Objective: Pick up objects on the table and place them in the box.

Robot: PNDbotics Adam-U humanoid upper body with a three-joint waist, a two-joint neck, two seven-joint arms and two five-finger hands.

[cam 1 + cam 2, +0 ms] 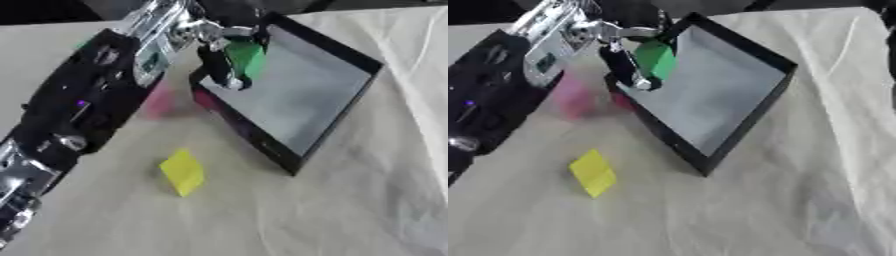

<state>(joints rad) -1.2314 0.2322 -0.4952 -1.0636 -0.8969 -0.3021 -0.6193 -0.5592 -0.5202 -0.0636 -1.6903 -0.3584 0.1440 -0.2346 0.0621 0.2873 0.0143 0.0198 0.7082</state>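
left hand (229, 60) comes in from 8 o'clock, fingers pinched on a green block (247, 56), held over the far-left side of the black box (337, 117). block looks clear of the rim, above the grey floor. a yellow block (183, 171) lies on the cloth at 7 o'clock of the box; a pink object (158, 101) sits just left of the box wall.

right eye view: same pinch, block inside the rim line. best to carry it a little further toward box centre, lower, then let go. right hand not seen.
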